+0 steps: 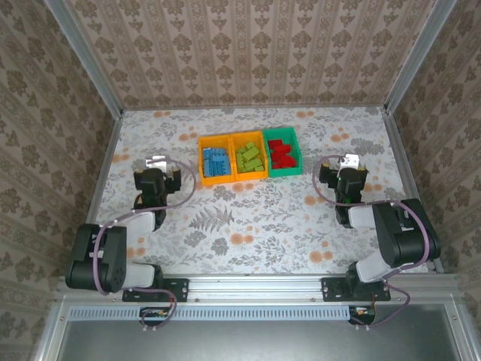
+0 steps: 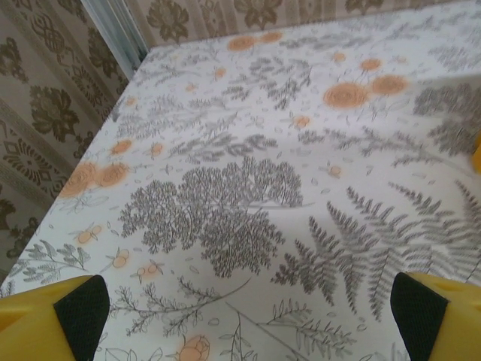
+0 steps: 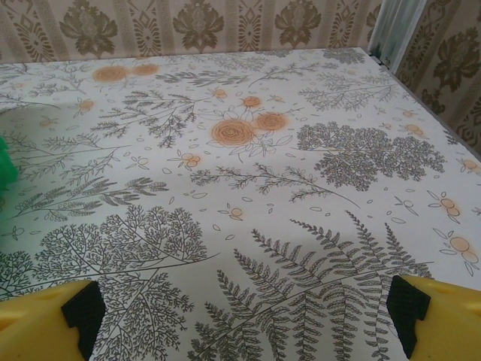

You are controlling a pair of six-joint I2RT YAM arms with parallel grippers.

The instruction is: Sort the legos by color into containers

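Legos [image 1: 250, 156] lie colour-sorted in three bins [image 1: 234, 158] at 12 o'clock; left gripper [image 2: 248, 312] and right gripper [image 3: 244, 316] gape wide, empty. Sorting seems done; an inward swing could tip a bin.

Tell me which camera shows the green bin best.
Top external: the green bin appears whole, rightmost in the row of three, with red bricks inside. The right wrist view catches just a green sliver at its left edge, likely that bin's corner.
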